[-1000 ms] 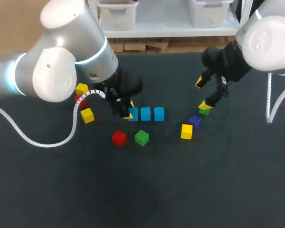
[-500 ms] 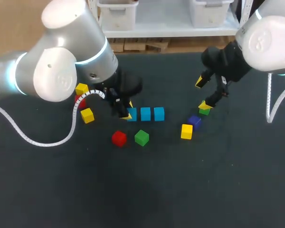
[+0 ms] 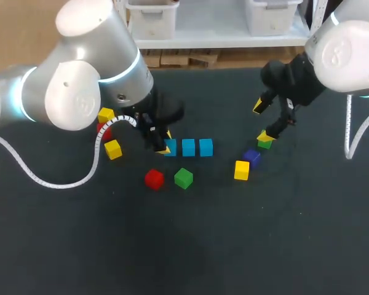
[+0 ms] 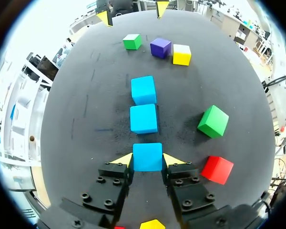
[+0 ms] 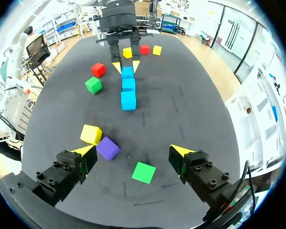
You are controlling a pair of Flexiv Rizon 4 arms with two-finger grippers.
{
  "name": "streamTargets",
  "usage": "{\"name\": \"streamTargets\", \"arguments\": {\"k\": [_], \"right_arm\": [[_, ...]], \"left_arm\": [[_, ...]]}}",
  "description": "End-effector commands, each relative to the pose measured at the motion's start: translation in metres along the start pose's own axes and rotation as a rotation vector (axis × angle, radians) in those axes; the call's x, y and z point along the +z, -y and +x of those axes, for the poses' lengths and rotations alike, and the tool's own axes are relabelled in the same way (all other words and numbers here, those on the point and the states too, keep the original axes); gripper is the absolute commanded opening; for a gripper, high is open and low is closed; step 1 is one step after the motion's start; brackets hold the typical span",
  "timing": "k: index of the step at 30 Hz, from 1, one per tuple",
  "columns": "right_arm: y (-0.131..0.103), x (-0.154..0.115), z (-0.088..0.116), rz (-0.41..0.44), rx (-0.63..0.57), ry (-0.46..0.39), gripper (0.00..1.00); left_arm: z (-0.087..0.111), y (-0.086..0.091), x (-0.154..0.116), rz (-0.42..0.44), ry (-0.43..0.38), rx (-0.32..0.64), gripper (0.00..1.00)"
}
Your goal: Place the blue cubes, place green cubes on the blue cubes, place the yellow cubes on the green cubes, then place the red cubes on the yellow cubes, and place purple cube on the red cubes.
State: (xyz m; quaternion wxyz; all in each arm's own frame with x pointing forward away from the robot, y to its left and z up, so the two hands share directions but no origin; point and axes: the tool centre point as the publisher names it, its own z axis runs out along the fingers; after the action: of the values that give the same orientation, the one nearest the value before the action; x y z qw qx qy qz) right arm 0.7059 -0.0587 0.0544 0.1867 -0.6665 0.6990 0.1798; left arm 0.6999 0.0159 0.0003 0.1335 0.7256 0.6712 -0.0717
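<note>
Little has moved in the last second: the left arm has only nudged the end blue cube [image 3: 170,148] a trifle toward its own side, and the right arm has kept still. The left gripper [image 4: 148,160] is closed on that cube, one yellow tip against each side, with the cube resting on the table [image 3: 234,246] at the near end of a row with the two other blue cubes [image 3: 188,147] [image 3: 206,147]. The three lie in line, close together. The base layer therefore looks laid or nearly so, pending release of this last cube. Nothing is stacked yet. The right gripper [image 5: 134,151] hangs wide open and empty above a green cube [image 5: 144,172], which lies between its spread fingers but untouched, so the green layer seems to be the next step. The second green cube [image 3: 183,178] sits just in front of the blue row beside a red cube [image 3: 154,179]. The purple cube [image 3: 252,157] and a yellow cube [image 3: 242,169] lie close together near the right gripper. Two more yellow cubes [image 3: 113,149] [image 3: 106,115] and another red cube [image 3: 103,130], partly hidden by the cable, wait beside the left arm. Green, yellow, red and purple layers all remain to be built.
</note>
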Motion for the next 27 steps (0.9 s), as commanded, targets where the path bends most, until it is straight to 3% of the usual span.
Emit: {"name": "streamTargets", "arguments": {"k": [1,21,25,27], "right_arm": [[0.0006,0.0003,0.0003,-0.001,-0.001,0.002,1.0],[0.0006,0.0003,0.0003,-0.001,-0.001,0.002,1.0],[0.0006,0.0003,0.0003,-0.001,-0.001,0.002,1.0],[0.0006,0.0003,0.0003,-0.001,-0.001,0.002,1.0]], "left_arm": [[-0.0003,-0.0019,0.0014,0.004,-0.005,-0.005,0.0],[-0.0023,-0.0011,0.0036,0.014,0.005,-0.011,0.0],[-0.0022,-0.0021,0.0036,0.012,0.002,-0.01,0.15],[-0.0021,-0.0023,0.0035,0.013,-0.002,-0.013,0.33]]}}
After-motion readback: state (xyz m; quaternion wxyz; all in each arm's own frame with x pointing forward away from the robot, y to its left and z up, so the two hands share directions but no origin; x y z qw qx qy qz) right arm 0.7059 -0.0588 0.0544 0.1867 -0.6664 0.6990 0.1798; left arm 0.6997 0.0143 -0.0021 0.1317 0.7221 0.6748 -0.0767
